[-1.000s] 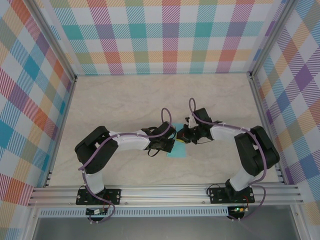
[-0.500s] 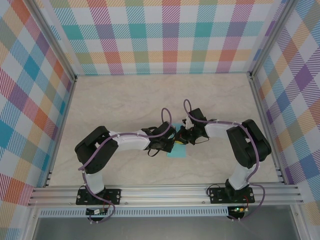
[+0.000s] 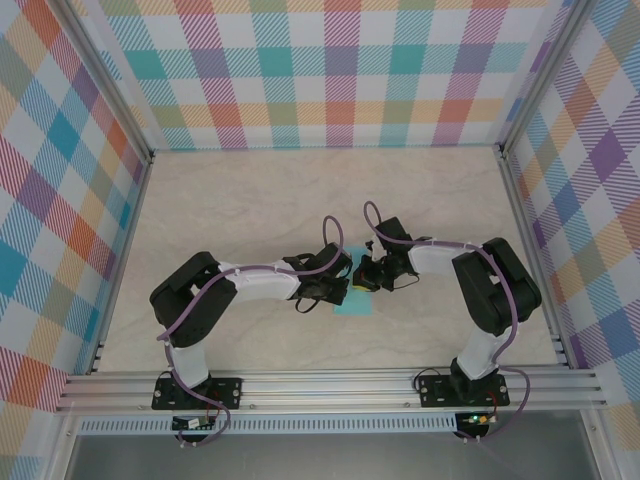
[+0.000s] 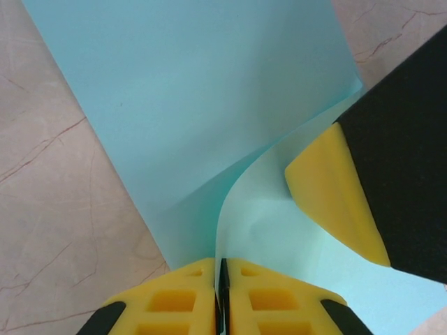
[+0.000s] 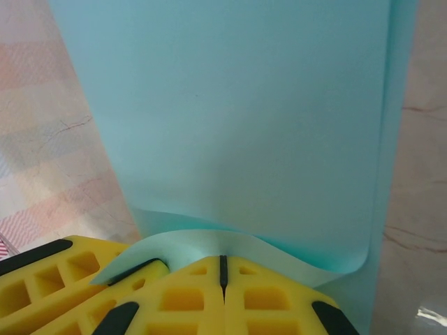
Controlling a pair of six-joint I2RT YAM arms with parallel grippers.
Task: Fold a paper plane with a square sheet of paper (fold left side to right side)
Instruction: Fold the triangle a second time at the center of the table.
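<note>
One square sheet of paper (image 4: 209,105) curls, pinched by the left jaws.

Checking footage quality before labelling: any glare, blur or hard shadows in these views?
Top external: even light, sharp, soft shadows on the table. Left wrist: the square sheet of paper is crisp, no glare. Right wrist: the background left of the sheet is washed out and blurred; a small glint at the bottom right corner.
</note>
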